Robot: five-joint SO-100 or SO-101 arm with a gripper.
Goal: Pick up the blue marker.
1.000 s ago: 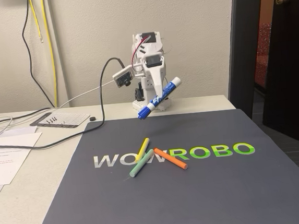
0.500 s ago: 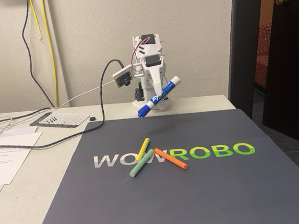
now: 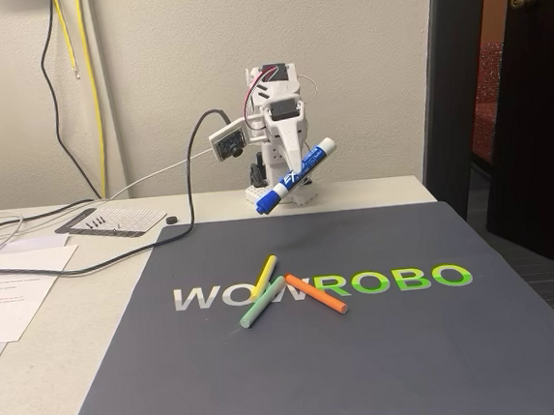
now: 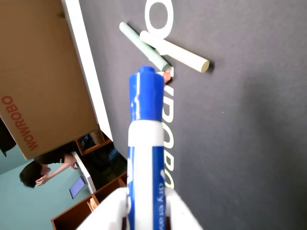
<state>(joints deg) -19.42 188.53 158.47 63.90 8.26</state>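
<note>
The thick white-barrelled dry-erase marker with a blue label and blue cap [image 3: 295,178] hangs in the air, clamped across its middle by the white two-finger gripper [image 3: 291,175] of the small white arm, well above the dark grey rubber mat [image 3: 387,353] printed with WOWROBO. Compared with a second ago the marker sits slightly higher and closer to the arm's body, and its tilt is unchanged, cap end low toward the left in the fixed view. So the lift is continuing and the grip seems firm. In the wrist view the fingers [image 4: 108,213] press against the barrel [image 4: 146,158] on both sides, the cap pointing away toward the mat below. The three thin sticks lie untouched in a loose cluster on the mat: a yellow one [image 3: 263,275], a pale green one [image 3: 261,303] and an orange one [image 3: 316,294], all well apart from the marker. Judging from this, the pick-up is essentially done; what remains is only to hold the marker steady.
</note>
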